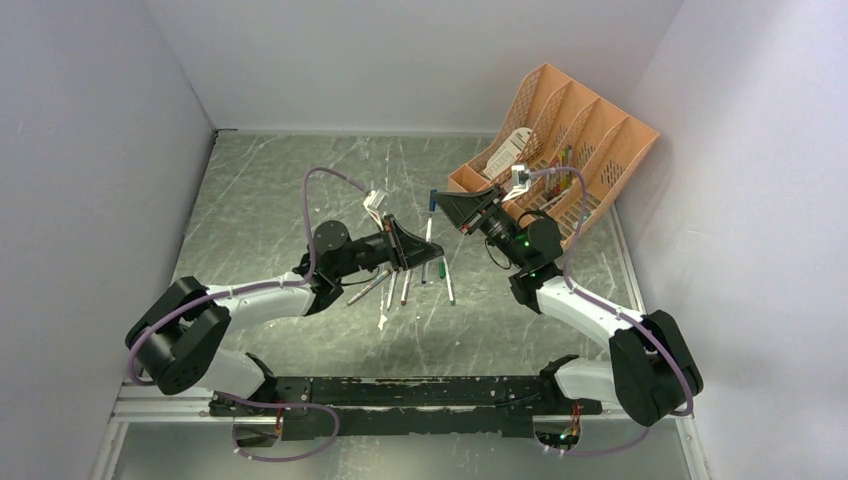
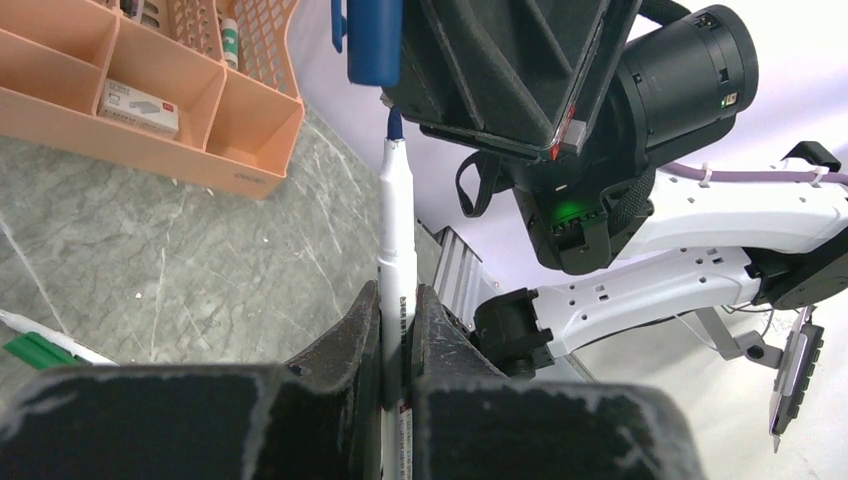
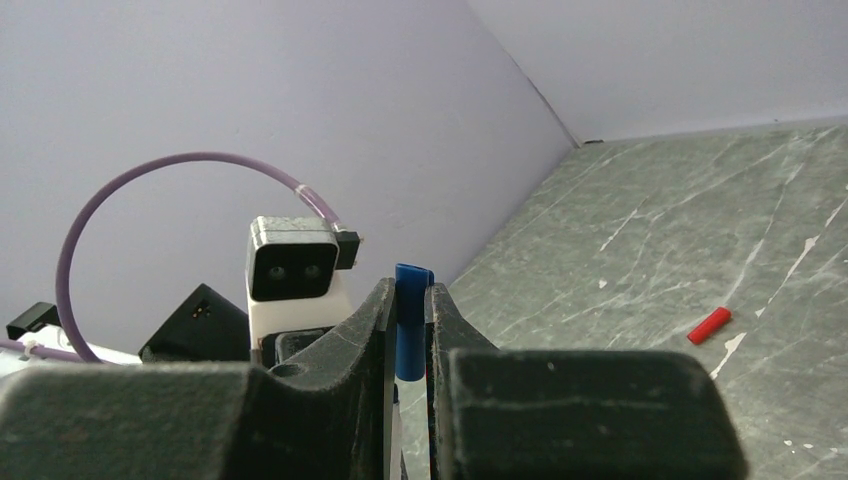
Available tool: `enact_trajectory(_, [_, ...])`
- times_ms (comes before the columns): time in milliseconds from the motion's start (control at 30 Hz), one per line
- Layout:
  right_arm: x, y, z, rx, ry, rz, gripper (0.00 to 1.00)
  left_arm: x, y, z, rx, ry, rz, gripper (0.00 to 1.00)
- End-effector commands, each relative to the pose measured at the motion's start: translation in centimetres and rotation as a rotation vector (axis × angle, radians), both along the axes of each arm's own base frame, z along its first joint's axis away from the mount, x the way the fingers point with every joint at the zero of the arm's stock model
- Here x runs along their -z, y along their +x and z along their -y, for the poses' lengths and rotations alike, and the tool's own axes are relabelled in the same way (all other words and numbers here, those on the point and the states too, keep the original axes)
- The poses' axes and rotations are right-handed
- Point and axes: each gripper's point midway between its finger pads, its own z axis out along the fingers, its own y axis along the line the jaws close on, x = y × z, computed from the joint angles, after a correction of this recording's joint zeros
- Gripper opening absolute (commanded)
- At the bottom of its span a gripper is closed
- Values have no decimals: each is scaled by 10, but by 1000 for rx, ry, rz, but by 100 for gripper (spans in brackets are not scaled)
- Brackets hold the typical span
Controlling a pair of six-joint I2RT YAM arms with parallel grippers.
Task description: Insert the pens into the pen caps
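My left gripper is shut on a whitish pen and holds it upright, its blue tip pointing up. My right gripper is shut on a blue pen cap. In the left wrist view the blue cap hangs mouth down just above the pen's tip, with a small gap between them. In the top view both grippers, left and right, meet above the table's middle. Several more pens lie on the table under the left gripper. A red cap lies on the table.
An orange organiser stands at the back right, close behind the right arm; it also shows in the left wrist view. A green-ended pen lies near the table's middle. Grey walls close in the table on three sides.
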Motion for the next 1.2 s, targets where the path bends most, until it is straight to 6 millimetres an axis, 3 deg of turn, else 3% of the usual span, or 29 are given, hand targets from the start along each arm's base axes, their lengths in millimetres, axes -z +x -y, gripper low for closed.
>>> enact_trajectory(0, [-8, -4, 2, -10, 13, 30, 0, -14, -1, 8, 26, -23, 43, 7])
enact_trajectory(833, [5, -14, 4, -28, 20, -5, 0, -14, 5, 9, 6, -26, 51, 7])
enact_trajectory(1167, [20, -17, 5, -14, -48, -32, 0, -31, 12, 15, 1, -40, 97, 7])
